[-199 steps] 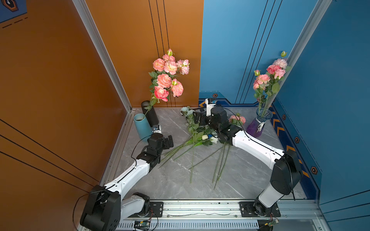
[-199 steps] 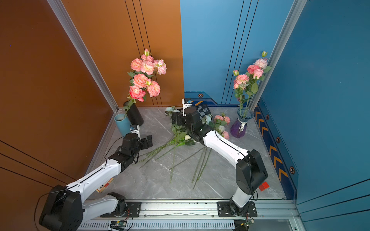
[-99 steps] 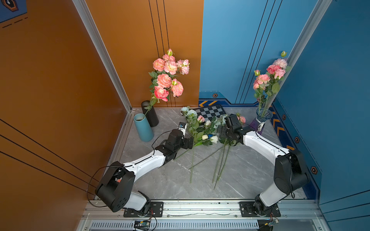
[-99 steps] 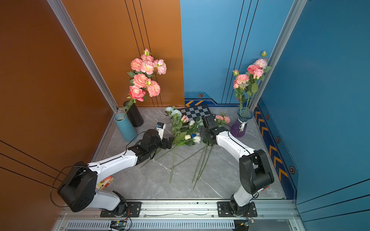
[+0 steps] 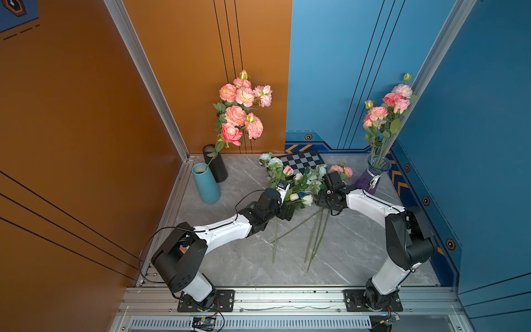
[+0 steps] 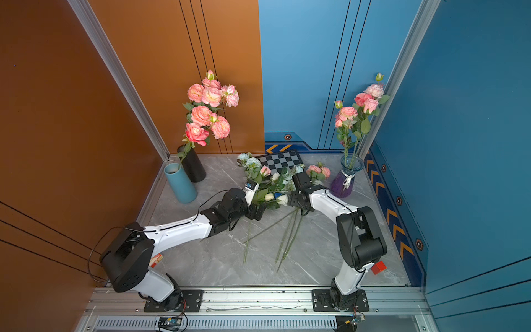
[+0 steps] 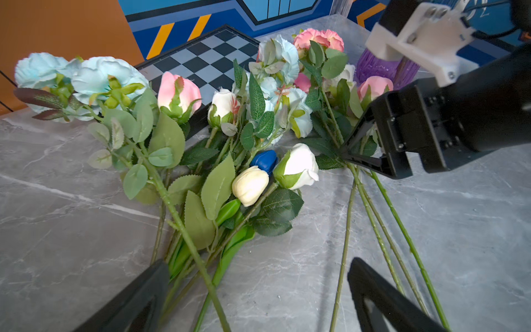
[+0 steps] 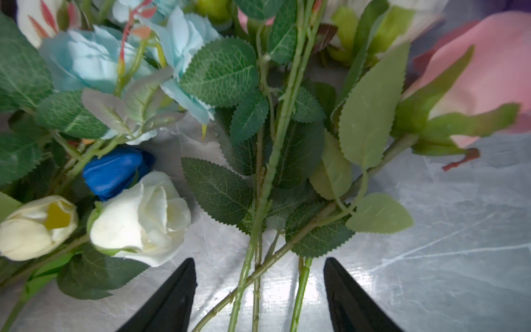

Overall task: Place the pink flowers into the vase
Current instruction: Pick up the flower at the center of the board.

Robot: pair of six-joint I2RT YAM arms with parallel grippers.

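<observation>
Green wiry stems [image 8: 255, 230] crowd between the parted right fingers [image 8: 172, 299] (left fingers [image 7: 138, 301] apart too), so closing could grab non-pink flowers as well.

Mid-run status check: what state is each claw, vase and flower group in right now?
Left claw, open, holding nothing.
Right claw, open, straddling green stems.
Purple vase, upright, holding pink flowers.
Teal vase, upright, holding the tall pink spray.
Black vase, upright, contents hidden.
Mixed flower pile, lying flat on the table.
</observation>
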